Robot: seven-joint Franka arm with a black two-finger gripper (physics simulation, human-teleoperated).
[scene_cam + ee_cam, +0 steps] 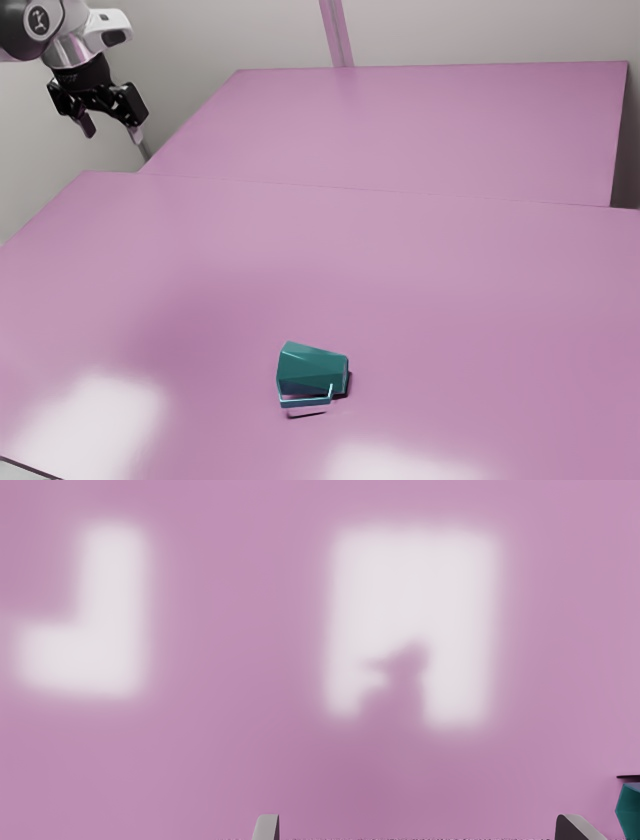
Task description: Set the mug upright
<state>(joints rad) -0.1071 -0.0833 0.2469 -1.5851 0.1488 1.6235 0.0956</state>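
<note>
Mug [312, 371], on the pink table [200, 250], lies tipped on its side, whole in the exterior view but cut off in the wrist view, while the arm [75, 45] holds its empty, wide-open gripper [112, 132] pointing down, well apart from the handle [305, 402].

The tabletop [200, 250] looked smooth, with a soft satin sheen. The mug [312, 370] had smooth, hard, flat facets with a faint gloss; its material I couldn't tell. My hand [112, 134] looked glossy, my fingers [266, 827] smooth and matt, the wall [200, 40] plain matt.
</note>
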